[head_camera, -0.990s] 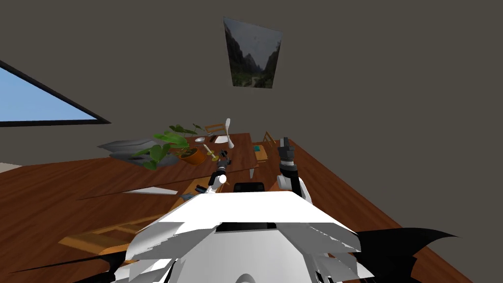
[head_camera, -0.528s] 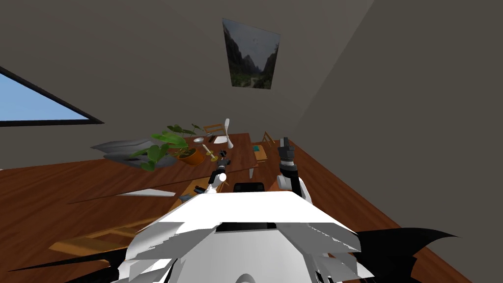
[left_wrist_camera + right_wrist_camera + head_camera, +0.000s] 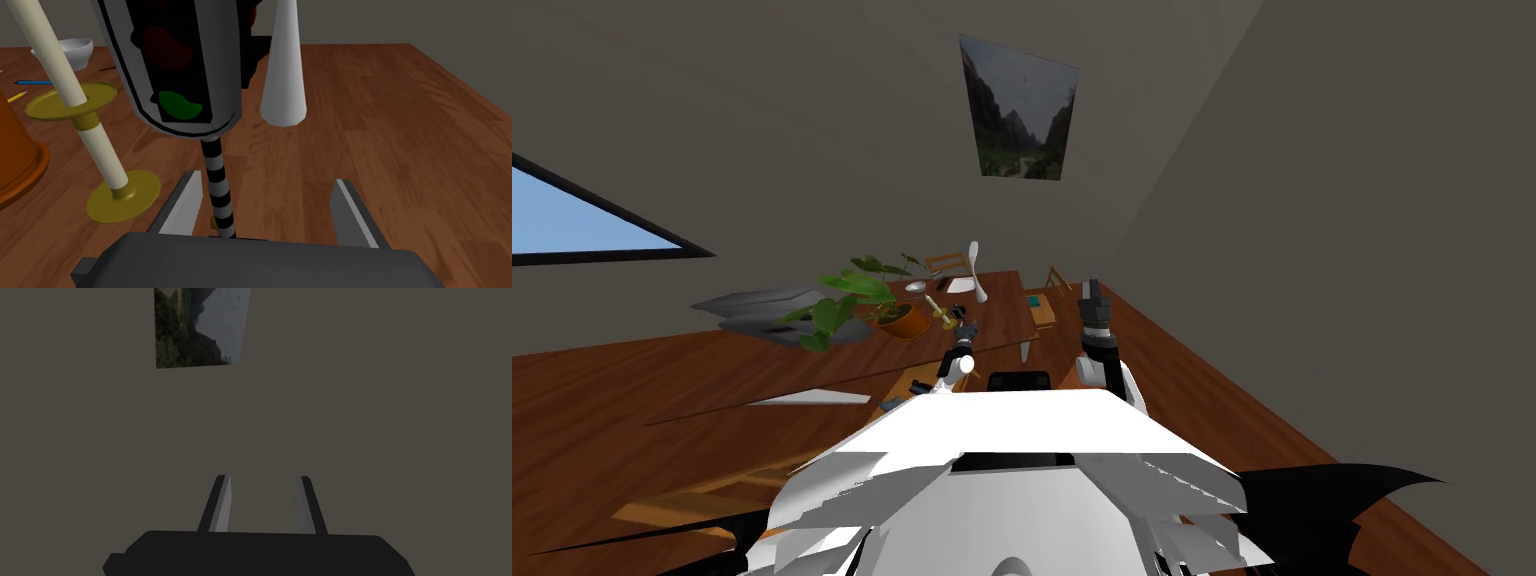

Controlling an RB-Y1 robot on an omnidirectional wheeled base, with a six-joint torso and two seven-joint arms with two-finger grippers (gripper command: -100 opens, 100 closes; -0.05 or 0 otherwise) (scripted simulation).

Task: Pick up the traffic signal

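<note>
**Room: grey walls, wood floor, table dead ahead**

Two dull grey-brown walls [image 3: 762, 120] meet in a corner that runs to the upper right of the frame. Framed landscape picture [image 3: 1018, 108] on the far wall, top centre. Window [image 3: 572, 225] at the left edge: dark frame, plain blue behind it. Reddish-brown wood floor [image 3: 632, 400] across the lower left and down the right side. Wooden table [image 3: 1007, 305] mid-frame, close in tone to the floor. Light wooden chairs [image 3: 949, 262] at its far side and right end. Low grey shape [image 3: 762, 303] left of the table, can't tell what it is. Black area [image 3: 1312, 495] bottom right. Light is flat and even.
</note>
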